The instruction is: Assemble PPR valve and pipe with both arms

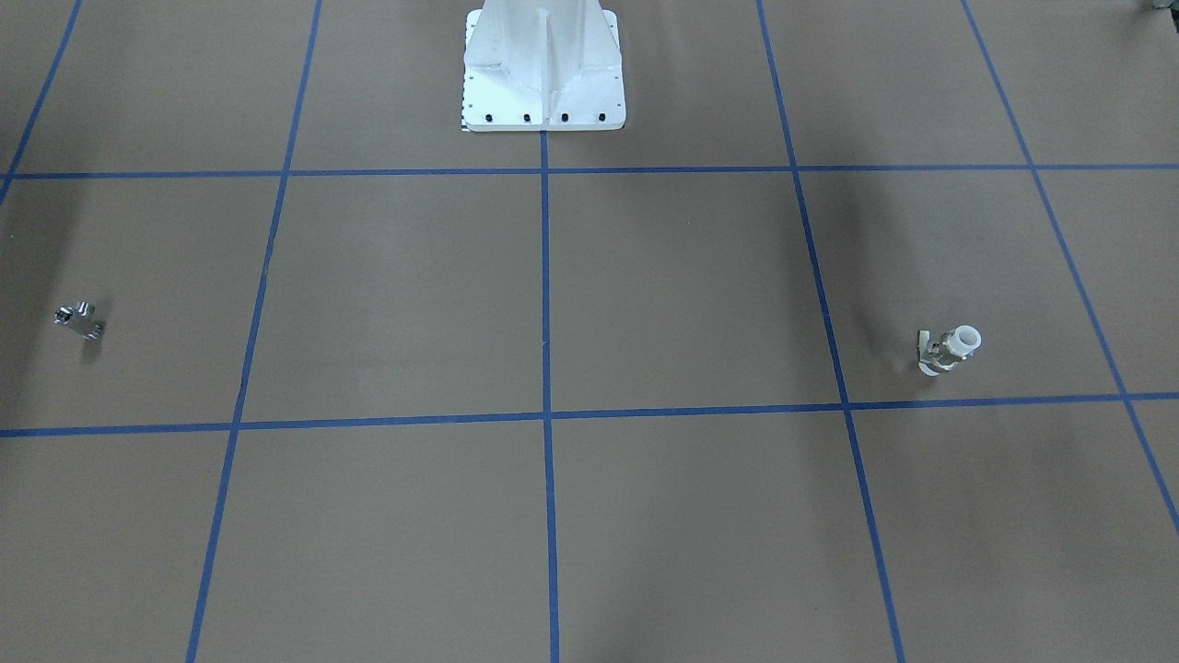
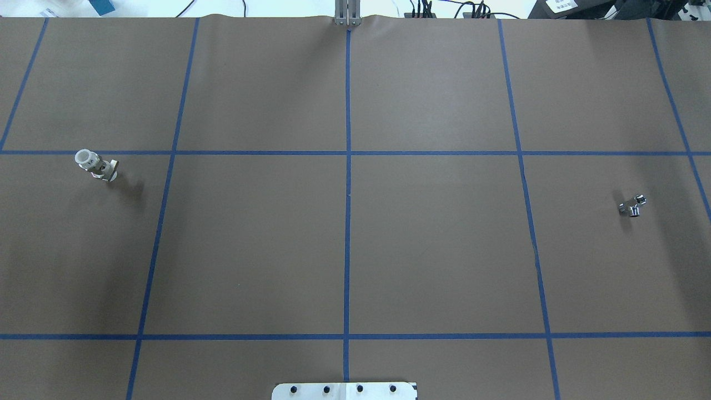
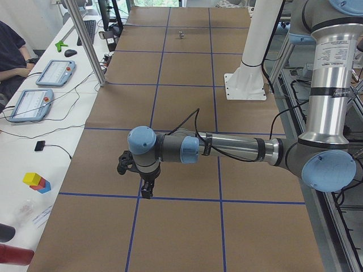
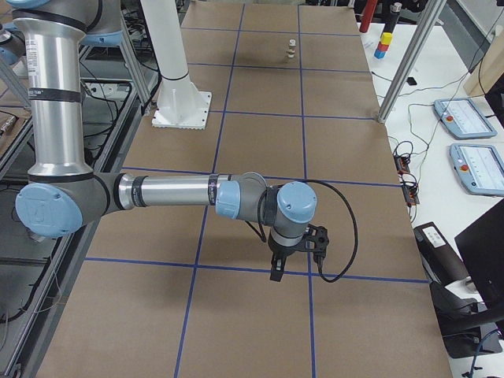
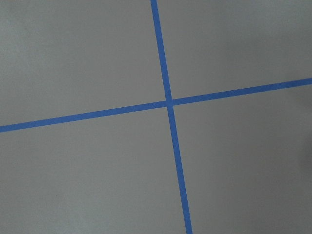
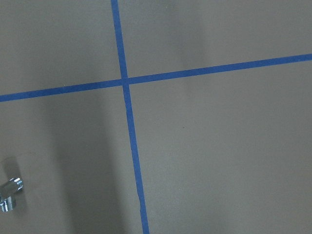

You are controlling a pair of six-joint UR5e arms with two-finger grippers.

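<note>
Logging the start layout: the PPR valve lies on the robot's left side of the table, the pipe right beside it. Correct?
No. The PPR valve is on the robot's left side, but the pipe lies far from it, on the right side; the overhead exterior view shows this.

- One valve (image 2: 95,164), near the tabletop's (image 2: 433,250) left edge.
- One pipe (image 2: 633,205), near the right edge.
- Left arm (image 3: 238,148) and right arm (image 4: 165,191): two in all.
- One white pedestal (image 1: 543,74), at the middle of the robot-side edge.
- Two pendants (image 3: 55,72) with screens, on the desk beside the far edge.
- One person (image 3: 11,51), only partly in view, at that desk.
</note>
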